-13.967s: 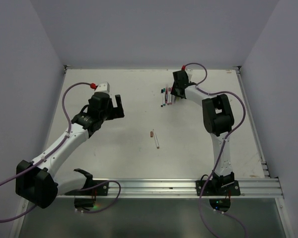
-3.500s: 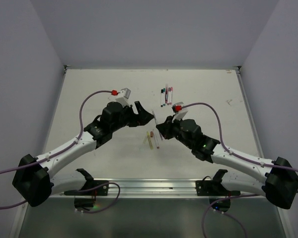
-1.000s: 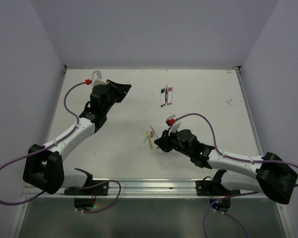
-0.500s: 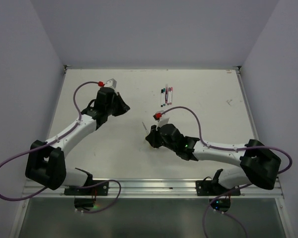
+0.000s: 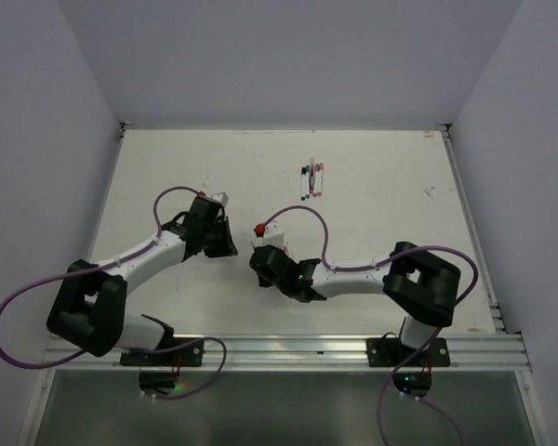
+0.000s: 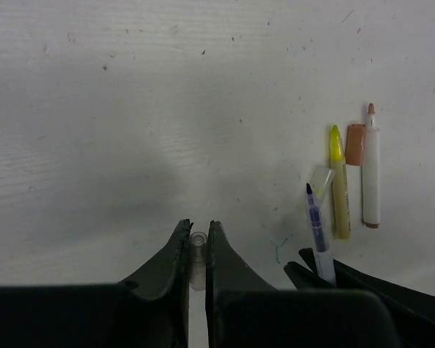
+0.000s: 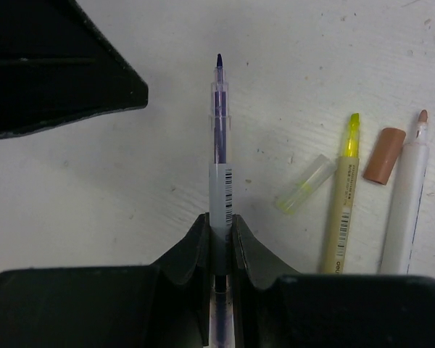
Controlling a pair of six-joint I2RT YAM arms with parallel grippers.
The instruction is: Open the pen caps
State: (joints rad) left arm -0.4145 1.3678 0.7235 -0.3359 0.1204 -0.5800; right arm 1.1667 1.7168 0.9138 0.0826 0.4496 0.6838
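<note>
L gripper point(image 6: 198, 227) is pressed together on a small clear cap point(image 6: 197, 254), which sits lengthwise btwn the fingers over the white table point(image 6: 130, 94). R gripper point(image 7: 219, 223) pinches the barrel of a blue pen point(image 7: 218, 138). The pen's tip is bare and points away from the wrist, near the L gripper's black finger but apart from it.

On the R wrist cam, to the right of that pen, I see 4 things lying flat:
- a yellowish clear cap point(image 7: 305, 183)
- a yellow highlighter point(image 7: 344, 203), nib exposed
- a brown cap point(image 7: 383, 155)
- a white marker point(image 7: 406, 196), nib bare, right against the brown cap

On the top cam both grippers are close together at mid-table. A small bunch of pens point(image 5: 311, 179) lies well apart toward the far edge. They look capped, but the colours are too small for me to sort.
</note>
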